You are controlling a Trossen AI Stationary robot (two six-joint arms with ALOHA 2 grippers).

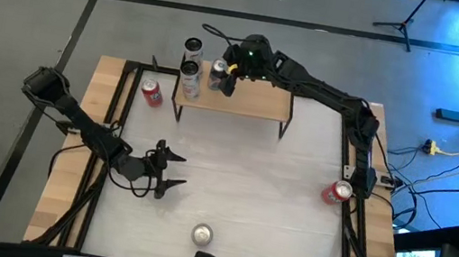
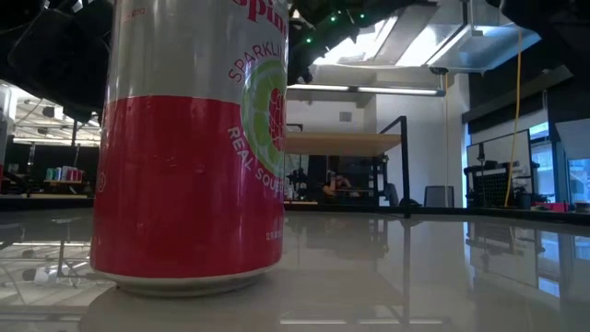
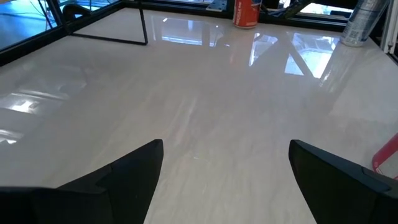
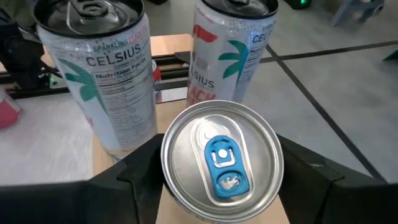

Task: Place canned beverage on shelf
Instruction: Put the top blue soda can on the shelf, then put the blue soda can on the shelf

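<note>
From above, the shelf (image 1: 235,100) is seen at the far side of the worktop (image 1: 241,176): a light-wood board on thin black legs. The right gripper (image 1: 225,75) is reached over its left end, around a can (image 1: 219,73) standing on the board. Two tall white cans (image 1: 189,77) stand just beside it, one on the board's left end, the other at or behind its back edge. A red can (image 1: 152,92) lies left of the shelf, another red one (image 1: 336,193) near the right edge, and two silver ones (image 1: 202,234) near the front. The left gripper (image 1: 166,172) hovers over the worktop's left half, holding nothing.

At table height, a red-and-silver can (image 2: 189,138) fills the left of the picture; the shelf (image 2: 343,143) shows far behind.

From the left wrist, both fingers (image 3: 124,177) are spread wide over bare worktop.

From the right wrist, the can (image 4: 222,160) shows a silver lid with a blue tab, flanked closely by the two dark fingers (image 4: 134,171); whether they press it cannot be told. The white cans (image 4: 102,68) carry green palm prints.
</note>
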